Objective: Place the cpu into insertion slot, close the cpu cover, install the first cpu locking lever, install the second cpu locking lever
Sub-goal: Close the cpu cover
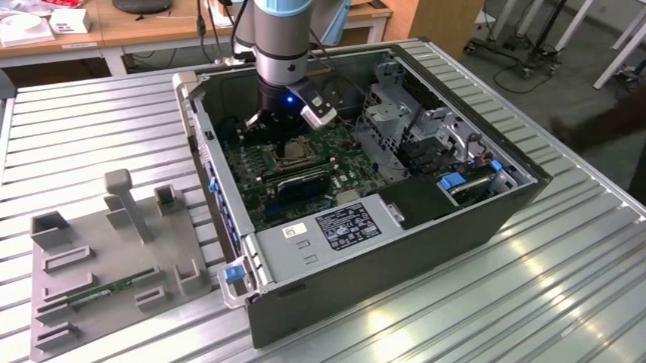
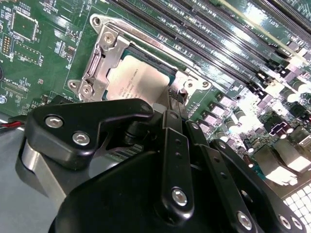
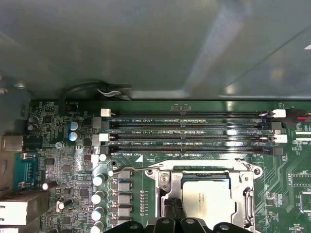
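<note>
The cpu (image 3: 204, 198) lies flat, face up, in the insertion slot (image 1: 268, 156), edges square to the memory slots (image 3: 189, 135), cpu cover (image 2: 99, 56) down over it; the closed, empty pincer (image 3: 173, 209) hangs at its edge.

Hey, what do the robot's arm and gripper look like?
The arm is a smooth silver-grey cylinder, ending in a black wrist with a glowing blue light and a pale block at its side. The gripper is matte black, built from jointed bars with silver screws.
</note>
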`<state>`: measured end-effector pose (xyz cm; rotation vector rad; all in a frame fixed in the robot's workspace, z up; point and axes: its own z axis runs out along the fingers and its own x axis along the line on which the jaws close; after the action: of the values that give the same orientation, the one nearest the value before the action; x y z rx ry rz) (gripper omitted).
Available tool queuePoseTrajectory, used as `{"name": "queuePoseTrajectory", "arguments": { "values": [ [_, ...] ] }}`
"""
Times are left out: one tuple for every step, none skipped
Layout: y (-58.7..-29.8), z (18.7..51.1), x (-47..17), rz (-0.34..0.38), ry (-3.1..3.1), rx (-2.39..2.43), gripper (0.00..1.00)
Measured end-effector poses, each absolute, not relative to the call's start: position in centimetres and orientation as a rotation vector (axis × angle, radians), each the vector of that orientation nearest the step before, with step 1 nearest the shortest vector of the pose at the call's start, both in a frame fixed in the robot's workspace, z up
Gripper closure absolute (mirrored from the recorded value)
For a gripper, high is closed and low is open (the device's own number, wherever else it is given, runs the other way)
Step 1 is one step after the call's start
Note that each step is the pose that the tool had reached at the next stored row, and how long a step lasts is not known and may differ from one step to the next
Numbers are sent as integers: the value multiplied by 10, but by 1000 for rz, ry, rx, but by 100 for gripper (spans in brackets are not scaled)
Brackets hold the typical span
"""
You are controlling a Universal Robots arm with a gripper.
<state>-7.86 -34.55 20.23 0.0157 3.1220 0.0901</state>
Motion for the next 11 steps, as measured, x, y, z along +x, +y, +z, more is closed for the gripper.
{"name": "queuePoseTrajectory", "arguments": {
  "values": [
    [-345,202,-79,90,3122,16,89],
    [-345,201,-79,91,3122,16,89],
    [-345,201,-79,90,3122,16,89],
    [-345,200,-79,90,3122,16,89],
    [-346,199,-79,89,3122,16,89],
    [-346,199,-79,88,3123,16,89],
    [-346,198,-79,88,3123,16,89],
    [-346,198,-79,88,3123,16,89],
    [-346,198,-79,89,3122,16,89],
    [-346,197,-79,90,3122,16,89],
    [-346,197,-79,90,3122,16,89]
  ]
}}
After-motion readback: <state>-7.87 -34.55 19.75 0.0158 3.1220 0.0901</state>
